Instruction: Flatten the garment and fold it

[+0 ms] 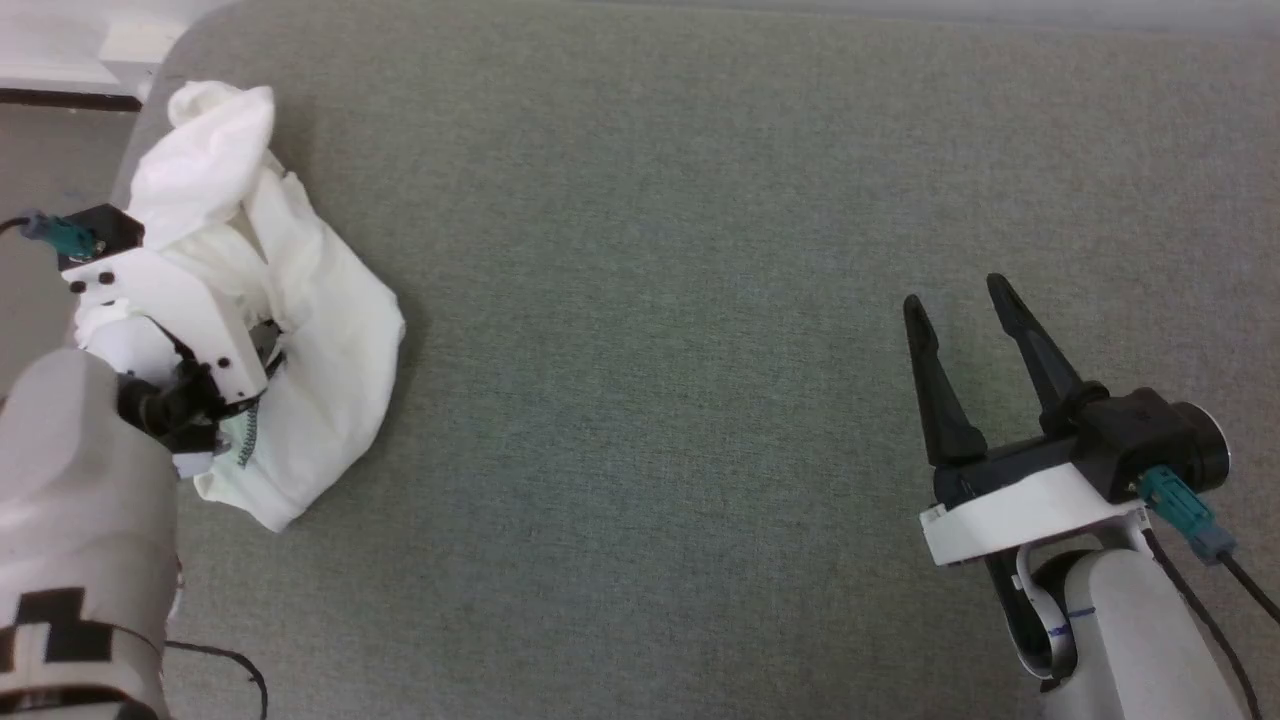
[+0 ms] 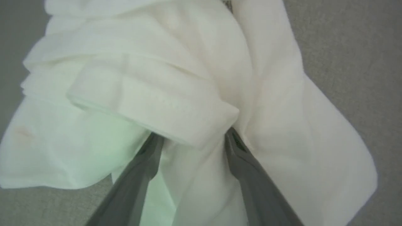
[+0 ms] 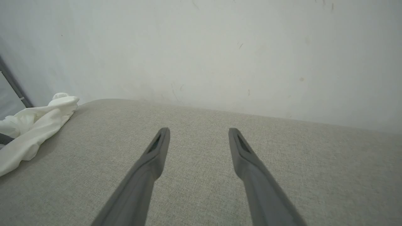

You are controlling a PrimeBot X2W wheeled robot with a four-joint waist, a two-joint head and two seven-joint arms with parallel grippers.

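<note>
Garment (image 1: 320, 330): one, crumpled, folds draped over the tips of my left gripper (image 2: 193, 137), jaws spread wide. Right gripper (image 1: 953, 290) open, empty, well apart from it.

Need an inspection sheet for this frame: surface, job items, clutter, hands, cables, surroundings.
Surface: grey fabric top, rounded corner at far left.
Job's things: garment, white, crumpled in a heap near the left edge, not yet flattened.
Clutter: nothing seen.
Hands: left hand has its fingers apart and pushed into the garment's folds, tips hidden under a fold. Right hand is open, holds nothing, well apart from the garment.
Cables: left wrist connector and right wrist connector, both teal with dark leads, clear of the garment.
Surroundings: pale wall behind the surface.
</note>
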